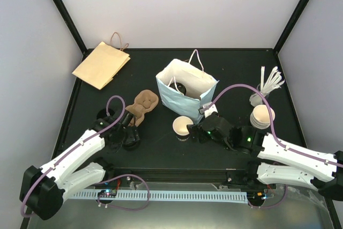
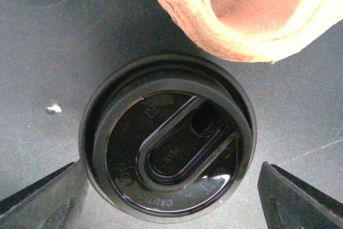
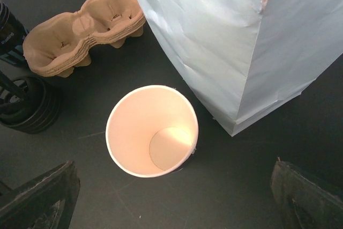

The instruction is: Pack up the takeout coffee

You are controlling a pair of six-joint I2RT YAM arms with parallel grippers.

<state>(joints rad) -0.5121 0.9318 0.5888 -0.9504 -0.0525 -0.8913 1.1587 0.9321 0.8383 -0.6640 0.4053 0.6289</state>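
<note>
Dark desk (image 1: 161, 156), white walls. Left arm (image 1: 80, 148) stretches forward left of the upright pale-blue paper bag (image 1: 187, 101), jaws released astride a round black plastic lid (image 2: 171, 143). Right arm (image 1: 292, 153) reaches in front of that bag, jaws spread before an unlidded white paper cup (image 3: 153, 138). Inside the bag, something round and black (image 1: 180, 87) shows.

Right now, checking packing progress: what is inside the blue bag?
Through the bag top a dark round thing shows, perhaps a lid; the walls hide anything below.

Cup (image 1: 183, 126) in frt of bag (image 1: 185, 92), carrier (image 1: 143, 105) L of bag
</note>
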